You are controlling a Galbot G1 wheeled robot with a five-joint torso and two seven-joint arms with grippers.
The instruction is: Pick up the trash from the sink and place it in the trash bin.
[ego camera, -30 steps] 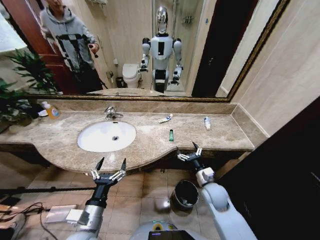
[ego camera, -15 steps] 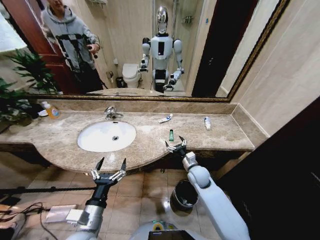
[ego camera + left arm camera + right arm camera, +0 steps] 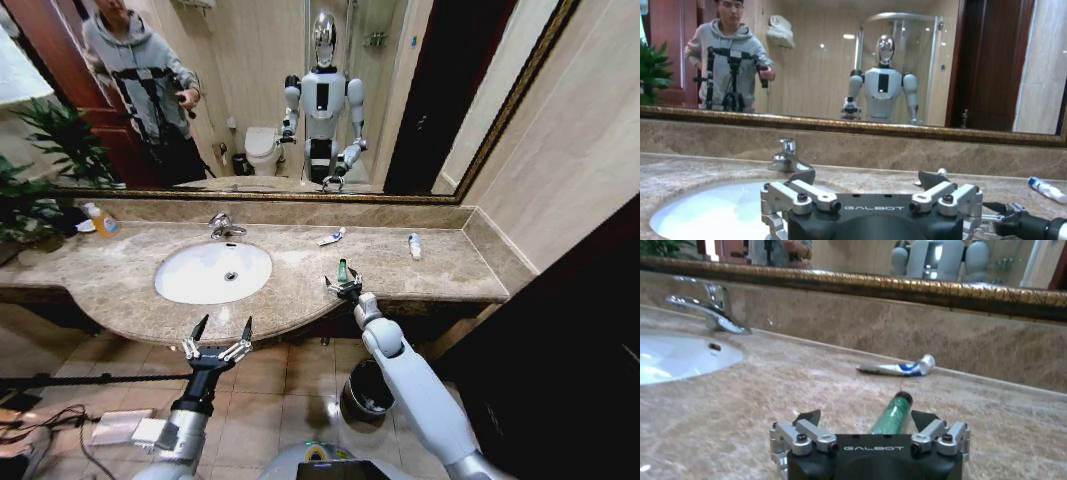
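Two grippers show: the left gripper [image 3: 217,337] hangs open and empty well above the counter edge, in front of the sink [image 3: 213,272]. To its right, the right gripper [image 3: 343,283] sits low over the counter, fingers spread around the little green bottle [image 3: 891,414] lying between them, not touching it, with a white tube [image 3: 331,238] farther back near the mirror.

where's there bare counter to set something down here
Bare marble lies between the sink and the green bottle, and along the counter's right end past the far tube. It is crowded mid-counter: the right gripper is open at the bottle, with another tube behind.
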